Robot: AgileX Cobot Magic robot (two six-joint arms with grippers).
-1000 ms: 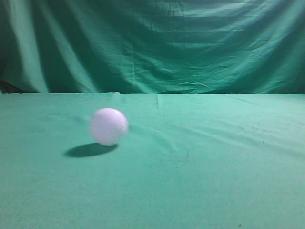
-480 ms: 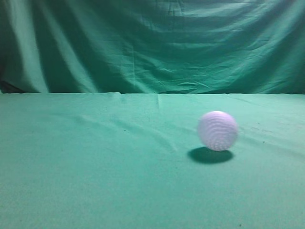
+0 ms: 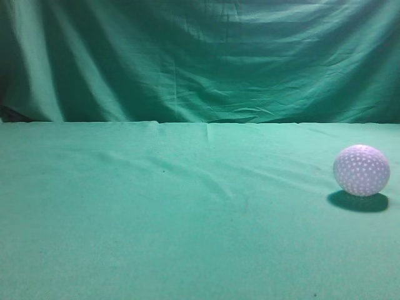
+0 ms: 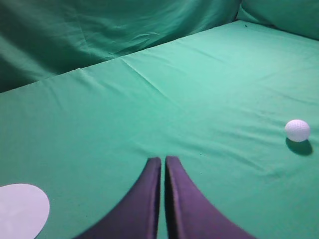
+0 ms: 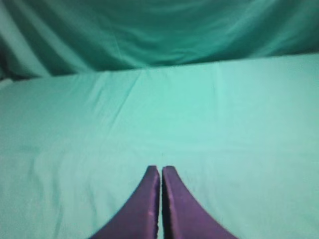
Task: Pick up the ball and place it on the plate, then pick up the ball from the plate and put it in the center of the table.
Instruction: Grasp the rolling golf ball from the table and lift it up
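Note:
The small white dimpled ball (image 3: 361, 170) lies on the green cloth table (image 3: 187, 237) at the far right of the exterior view. In the left wrist view the ball (image 4: 297, 130) sits far to the right of my left gripper (image 4: 163, 160), which is shut and empty above the cloth. A white plate (image 4: 20, 209) shows at that view's bottom left edge, left of the gripper. My right gripper (image 5: 161, 169) is shut and empty over bare cloth; no ball or plate shows in its view. Neither gripper shows in the exterior view.
A draped, folded green curtain (image 3: 200, 56) hangs behind the table's far edge. The table cloth has slight wrinkles across its middle.
The ball has rolled across the table from left of centre to the far right. No gripper has appeared in the exterior view.

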